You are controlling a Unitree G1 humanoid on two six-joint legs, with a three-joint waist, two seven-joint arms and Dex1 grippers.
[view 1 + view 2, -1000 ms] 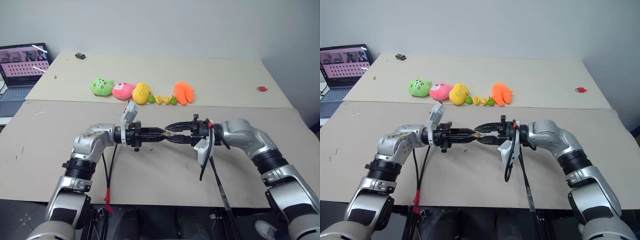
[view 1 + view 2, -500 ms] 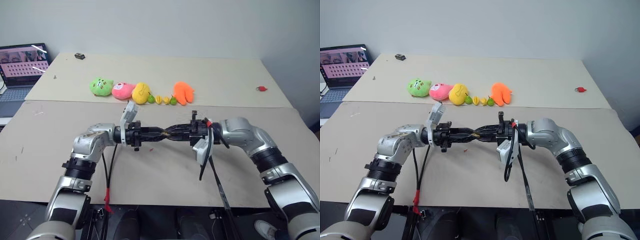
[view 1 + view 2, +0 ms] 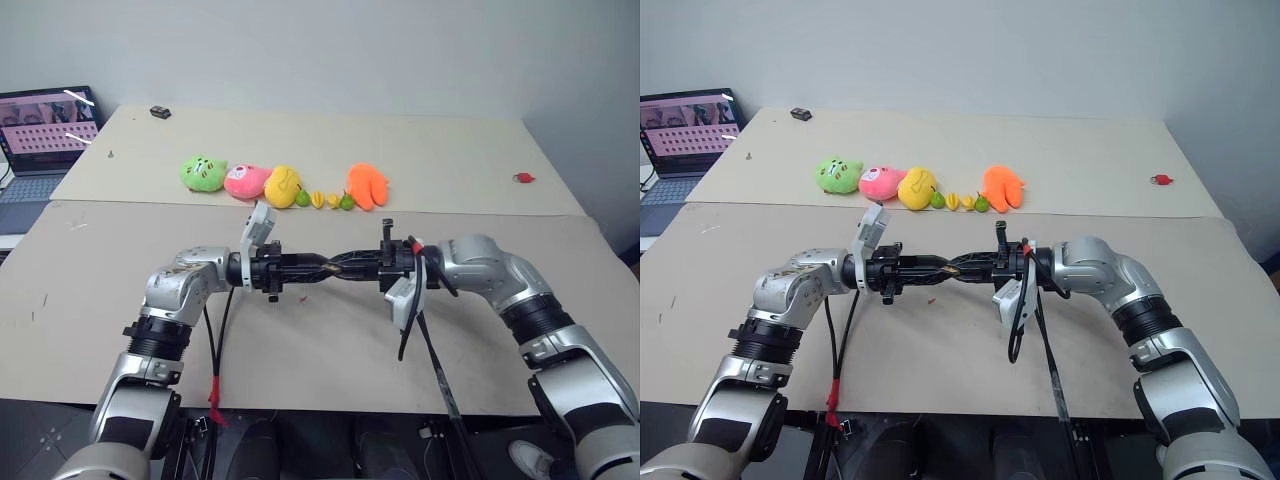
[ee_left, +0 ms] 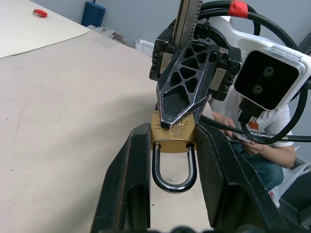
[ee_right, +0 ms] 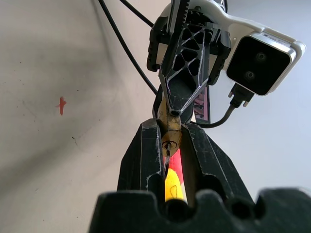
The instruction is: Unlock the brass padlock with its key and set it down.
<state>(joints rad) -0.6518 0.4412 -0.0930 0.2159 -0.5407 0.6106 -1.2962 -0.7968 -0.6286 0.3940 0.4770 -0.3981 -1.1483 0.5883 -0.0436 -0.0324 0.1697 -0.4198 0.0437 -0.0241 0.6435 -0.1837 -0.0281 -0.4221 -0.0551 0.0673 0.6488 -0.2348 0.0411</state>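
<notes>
The brass padlock [image 4: 173, 139] hangs in the air above the near table, between both arms. My left gripper [image 4: 173, 141] is shut on its gold body, with the silvery shackle [image 4: 173, 171] pointing back toward that wrist. My right gripper [image 5: 171, 133] meets it tip to tip from the other side. It is shut on the bottom end of the padlock's brass body, where the keyhole is. In the left eye view the two grippers form one level line, joined at the padlock [image 3: 336, 267].
On the far table a row of plush toys runs from green [image 3: 203, 172] through pink [image 3: 245, 181] and yellow [image 3: 283, 186] to orange [image 3: 367, 186]. Small toy fruits [image 3: 325, 199] lie among them. A laptop [image 3: 45, 135] stands at the left. A person [image 4: 257, 141] sits by the right arm.
The right gripper's fingers stood open at the padlock a second ago and have shut on the bottom end of its brass body. Neither arm has moved otherwise.
</notes>
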